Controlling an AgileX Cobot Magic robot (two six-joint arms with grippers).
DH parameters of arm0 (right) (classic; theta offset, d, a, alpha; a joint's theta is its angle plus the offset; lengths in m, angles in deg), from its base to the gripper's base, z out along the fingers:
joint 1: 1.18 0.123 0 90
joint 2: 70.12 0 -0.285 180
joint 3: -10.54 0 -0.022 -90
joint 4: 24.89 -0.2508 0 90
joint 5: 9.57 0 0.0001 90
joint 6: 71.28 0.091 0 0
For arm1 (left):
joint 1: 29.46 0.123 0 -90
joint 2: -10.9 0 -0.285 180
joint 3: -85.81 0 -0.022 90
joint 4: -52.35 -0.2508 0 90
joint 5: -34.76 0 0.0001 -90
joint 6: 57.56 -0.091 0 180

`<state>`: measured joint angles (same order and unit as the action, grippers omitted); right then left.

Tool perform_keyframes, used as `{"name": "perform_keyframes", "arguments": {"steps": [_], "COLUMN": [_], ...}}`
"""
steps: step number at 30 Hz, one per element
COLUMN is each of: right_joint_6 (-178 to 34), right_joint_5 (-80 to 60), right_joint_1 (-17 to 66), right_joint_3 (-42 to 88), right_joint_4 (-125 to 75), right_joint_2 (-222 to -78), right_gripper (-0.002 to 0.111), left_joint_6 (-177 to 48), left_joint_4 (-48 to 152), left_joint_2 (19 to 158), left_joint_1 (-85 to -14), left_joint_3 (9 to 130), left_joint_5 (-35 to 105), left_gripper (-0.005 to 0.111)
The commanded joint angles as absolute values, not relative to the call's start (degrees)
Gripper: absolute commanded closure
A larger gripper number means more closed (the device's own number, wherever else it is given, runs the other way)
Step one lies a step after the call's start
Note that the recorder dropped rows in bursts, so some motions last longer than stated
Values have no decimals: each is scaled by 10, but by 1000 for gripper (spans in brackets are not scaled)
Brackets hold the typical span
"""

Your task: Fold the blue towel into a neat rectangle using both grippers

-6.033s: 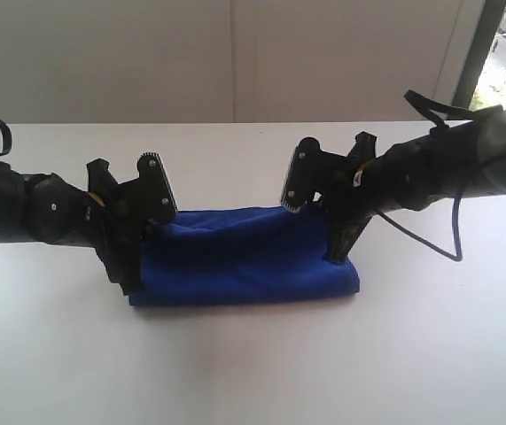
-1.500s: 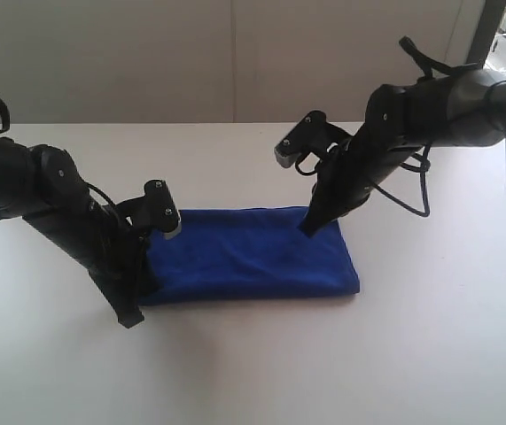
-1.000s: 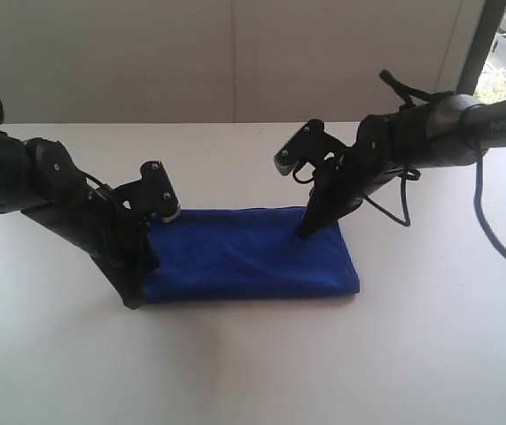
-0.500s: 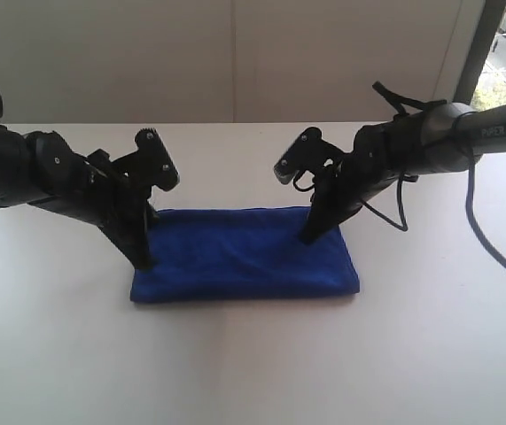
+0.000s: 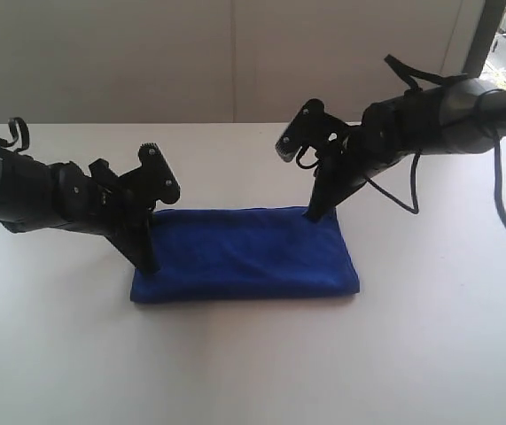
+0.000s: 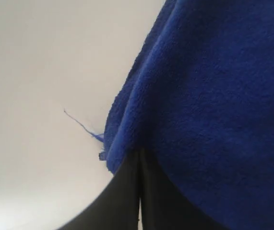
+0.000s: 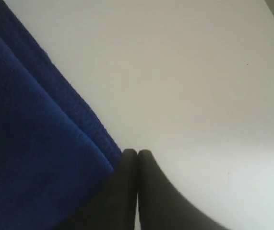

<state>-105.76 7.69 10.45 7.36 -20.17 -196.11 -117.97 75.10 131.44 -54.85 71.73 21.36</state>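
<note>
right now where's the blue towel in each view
Exterior: blue towel lies flat mid-table between both arms.
Left wrist: blue towel fills most of the picture, beyond the shut left fingers.
Right wrist: its layered edge meets the shut right fingers.
Shared landmark: white table bordering the towel.

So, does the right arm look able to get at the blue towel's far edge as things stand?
Probably yes: the right pincer sits at the far edge of the blue towel with nothing between them. Its jaws are shut, so it would have to open first.
</note>
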Motion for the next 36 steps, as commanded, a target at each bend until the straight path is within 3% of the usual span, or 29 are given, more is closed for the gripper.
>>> {"name": "perform_keyframes", "arguments": {"steps": [1, 17, 26, 36], "right_joint_6": [-1055, -1062, -1053, -1134], "right_joint_5": [69, 68, 49, 357], "right_joint_1": [102, 91, 91, 91], "right_joint_3": [72, 72, 72, 72], "right_joint_4": [-208, -191, -190, -385], "right_joint_2": [-1975, -2013, -1935, -1878], "right_gripper": [108, 108, 108, 108], "left_joint_6": [-1175, -1175, -1175, -1158], "left_joint_4": [755, 750, 750, 769], "left_joint_2": [1331, 1342, 1266, 1208], "left_joint_1": [-548, -548, -548, -549], "left_joint_3": [720, 720, 720, 720], "left_joint_5": [184, 164, 187, 490], "left_gripper": [107, 107, 107, 107]}}
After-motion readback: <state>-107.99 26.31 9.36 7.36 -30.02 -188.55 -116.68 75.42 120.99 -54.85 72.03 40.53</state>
